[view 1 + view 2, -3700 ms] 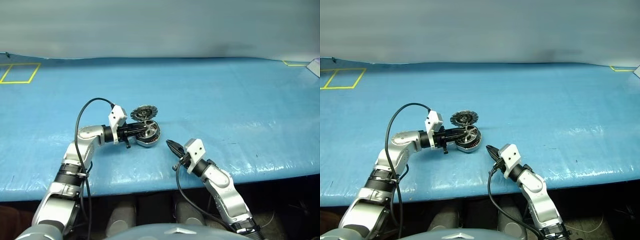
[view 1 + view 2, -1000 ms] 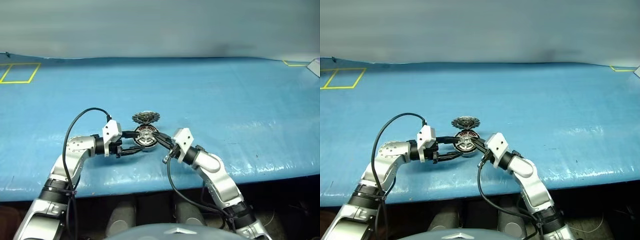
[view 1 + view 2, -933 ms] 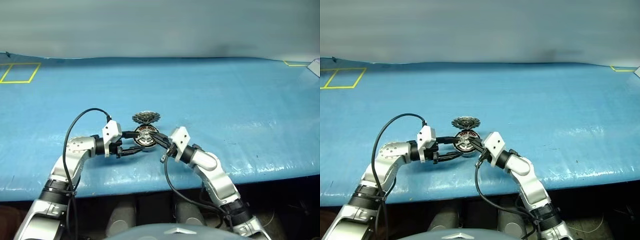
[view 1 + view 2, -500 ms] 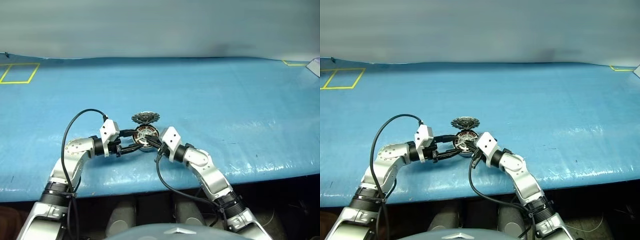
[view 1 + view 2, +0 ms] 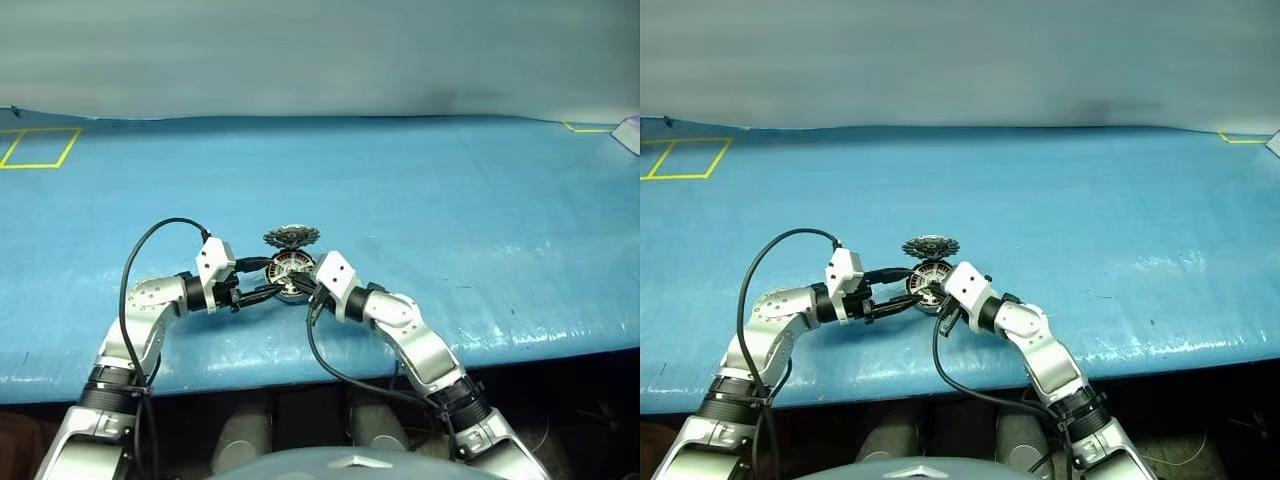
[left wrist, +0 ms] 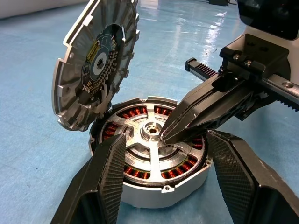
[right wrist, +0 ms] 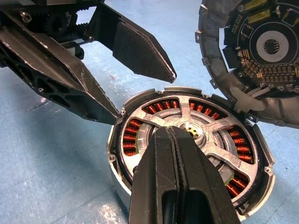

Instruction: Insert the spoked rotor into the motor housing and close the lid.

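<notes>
Both arms reach forward over the blue desk [image 5: 480,200] and bend inward at the wrists, so the two grippers meet head-on near the desk's front edge. The left gripper [image 6: 163,186] comes in from the robot's left, pointing slightly downward, with its two fingers [image 6: 105,179] spread to either side of the motor housing [image 6: 149,161]; each pad sits close against the housing's outer wall, though firm contact cannot be confirmed. The right gripper [image 7: 172,135] comes in from the robot's right, fingers clenched together into a single point with nothing between them; that tip rests on top of the housing, right at the central hub.

The motor housing lies flat on the desk between the two grippers. It is a shallow silver round body with a ring of copper-orange windings showing through gaps, and the spoked rotor [image 7: 215,135] seated inside it: flat silvery spokes radiate from a small hub with a brass-coloured centre. The lid [image 6: 96,65] stands open, tilted up on the far side of the housing, hinged at its edge. The lid has a notched grey rim, and its inner face carries a dark circuit board with a round centre hole
</notes>
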Robot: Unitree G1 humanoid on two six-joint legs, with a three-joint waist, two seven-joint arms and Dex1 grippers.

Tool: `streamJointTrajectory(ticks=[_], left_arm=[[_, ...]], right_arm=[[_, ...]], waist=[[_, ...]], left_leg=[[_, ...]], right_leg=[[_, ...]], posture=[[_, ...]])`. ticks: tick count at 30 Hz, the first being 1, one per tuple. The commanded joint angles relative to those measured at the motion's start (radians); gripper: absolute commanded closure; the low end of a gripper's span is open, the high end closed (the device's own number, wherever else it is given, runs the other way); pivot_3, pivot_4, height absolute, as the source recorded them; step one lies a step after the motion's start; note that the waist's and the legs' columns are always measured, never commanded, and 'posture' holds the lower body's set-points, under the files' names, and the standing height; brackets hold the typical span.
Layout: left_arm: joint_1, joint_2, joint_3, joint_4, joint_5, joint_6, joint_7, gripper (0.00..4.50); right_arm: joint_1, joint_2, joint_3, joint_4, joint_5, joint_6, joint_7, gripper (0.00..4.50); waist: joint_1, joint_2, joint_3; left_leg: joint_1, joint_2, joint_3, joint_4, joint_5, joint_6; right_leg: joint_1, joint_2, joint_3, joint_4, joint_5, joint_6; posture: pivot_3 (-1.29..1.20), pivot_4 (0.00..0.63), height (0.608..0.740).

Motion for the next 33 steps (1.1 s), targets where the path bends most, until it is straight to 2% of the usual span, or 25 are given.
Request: streamJointTrajectory(ticks=[1, 9, 21, 27, 33], left_arm=[[0.005, 0.000, 0.024, -0.014, -0.010, -0.027, 0.005, 1.52], [0.001, -0.015, 0.022, 0.007, -0.012, -0.042, 0.004, 1.52], [0.024, -0.043, 0.057, 0.029, -0.067, -0.045, -0.022, 1.52], [0.042, -0.045, 0.065, 0.026, -0.075, -0.049, -0.029, 1.52], [0.064, -0.051, 0.092, 0.024, -0.094, -0.117, -0.056, 1.52]], right_arm=[[0.023, 0.011, -0.025, -0.095, 0.052, -0.010, 0.009, 4.50], [-0.002, 0.023, -0.119, -0.183, 0.102, 0.005, -0.045, 4.50], [-0.050, -0.002, -0.224, -0.025, 0.082, 0.003, -0.127, 4.50], [-0.083, -0.002, -0.256, 0.005, 0.100, -0.020, -0.128, 4.50], [-0.202, 0.013, -0.273, 0.107, 0.153, -0.080, -0.047, 4.50]], waist=[[0.001, 0.000, 0.000], [0.000, 0.000, 0.000], [-0.002, 0.000, 0.000], [-0.002, 0.000, 0.000], [-0.008, 0.001, 0.001]], left_leg=[[0.000, 0.000, 0.000, -0.001, 0.000, 0.000], [-0.002, 0.000, 0.000, 0.000, 0.000, 0.000], [-0.002, 0.000, 0.000, -0.001, 0.000, 0.000], [-0.002, 0.000, 0.000, -0.001, 0.000, 0.000], [-0.002, 0.000, 0.001, -0.001, 0.000, 0.000]], right_leg=[[0.000, 0.000, 0.000, 0.000, 0.000, 0.000], [-0.002, 0.000, 0.000, 0.000, 0.000, 0.000], [-0.002, 0.000, 0.000, -0.001, 0.000, 0.000], [-0.002, 0.000, 0.000, 0.000, 0.000, 0.000], [-0.002, 0.000, 0.000, -0.001, 0.000, 0.000]], posture=[[0.00, 0.150, 0.740], [0.00, 0.150, 0.740], [0.00, 0.150, 0.740], [0.00, 0.150, 0.740], [0.00, 0.150, 0.740]])
